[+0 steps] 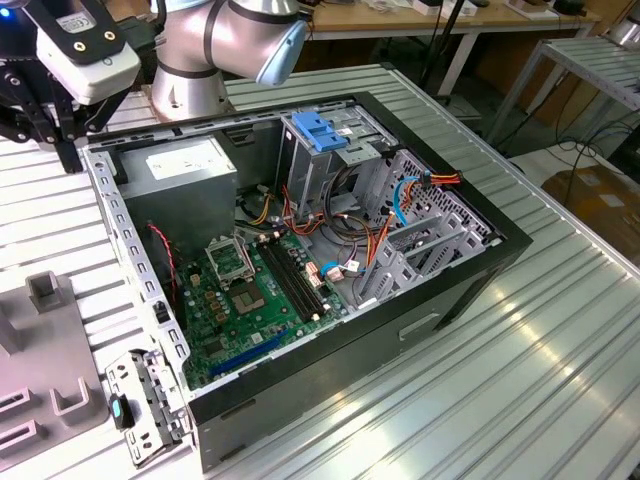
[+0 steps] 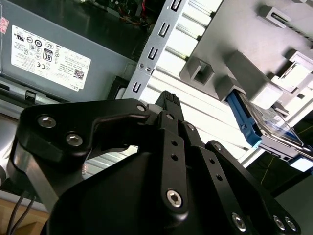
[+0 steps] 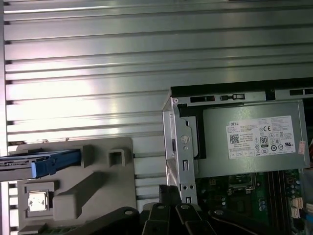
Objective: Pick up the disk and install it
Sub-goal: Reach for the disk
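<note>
At the exterior view's left lies a grey plastic holder block point(image 1: 45, 360). In the first wrist view, the flat silver disk with blue rails point(image 3: 41, 164) sits lodged in it, untouched. The black gripper point(image 2: 168, 100) hovers apart from the disk, clenched on nothing. Rightward stands an open black computer case point(image 1: 450, 290).

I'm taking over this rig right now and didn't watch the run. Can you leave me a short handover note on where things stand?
The gripper hangs above the table beside the computer case, near the power supply corner. It is not touching the disk.
The disk stands on edge in the grey fixture on the table, outside the case.
Done: nothing that shows.
Left: the disk is not yet picked up or installed.
</note>
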You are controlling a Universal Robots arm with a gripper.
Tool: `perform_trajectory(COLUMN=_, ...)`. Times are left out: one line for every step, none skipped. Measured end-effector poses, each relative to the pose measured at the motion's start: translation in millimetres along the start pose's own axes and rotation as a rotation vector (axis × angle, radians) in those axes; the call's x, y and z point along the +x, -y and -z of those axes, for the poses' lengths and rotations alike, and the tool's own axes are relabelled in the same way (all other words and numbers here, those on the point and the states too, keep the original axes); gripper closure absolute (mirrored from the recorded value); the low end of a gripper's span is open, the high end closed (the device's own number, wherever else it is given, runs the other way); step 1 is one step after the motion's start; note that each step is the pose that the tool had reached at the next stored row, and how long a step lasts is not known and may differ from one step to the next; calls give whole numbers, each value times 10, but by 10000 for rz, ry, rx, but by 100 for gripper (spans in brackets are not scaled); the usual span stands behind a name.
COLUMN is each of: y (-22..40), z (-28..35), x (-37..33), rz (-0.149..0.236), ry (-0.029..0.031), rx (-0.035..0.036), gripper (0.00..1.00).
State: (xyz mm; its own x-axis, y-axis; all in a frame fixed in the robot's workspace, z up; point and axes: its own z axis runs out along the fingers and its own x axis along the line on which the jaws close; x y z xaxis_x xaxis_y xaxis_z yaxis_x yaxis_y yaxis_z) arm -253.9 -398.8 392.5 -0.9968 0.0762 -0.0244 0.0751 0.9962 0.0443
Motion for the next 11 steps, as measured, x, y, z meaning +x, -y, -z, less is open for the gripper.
perform_trajectory(y=1, z=0, x=13, rz=0, ry=0, rx=0, gripper=89)
perform_trajectory(y=2, z=0, x=23, rz=1, ry=0, rx=0, gripper=89)
perform_trajectory(y=3, z=0, x=31, rz=1, ry=0, rx=0, gripper=89)
perform_trajectory(y=3, z=0, x=39, rz=0, ry=0, rx=0, gripper=89)
perform_trajectory(y=4, z=0, x=47, rz=0, ry=1, rx=-1, gripper=89)
perform_trajectory(y=5, z=0, x=59, rz=0, ry=0, rx=-1, gripper=89)
perform_trajectory(y=5, z=0, x=67, rz=0, ry=1, rx=-1, gripper=89)
perform_trajectory(y=6, z=1, x=75, rz=0, ry=0, rx=0, gripper=89)
perform_trajectory(y=7, z=0, x=88, rz=0, ry=0, rx=-1, gripper=89)
perform_trajectory(y=8, z=0, x=99, rz=0, ry=0, rx=0, gripper=89)
perform_trajectory(y=8, z=0, x=105, rz=0, ry=1, rx=-1, gripper=89)
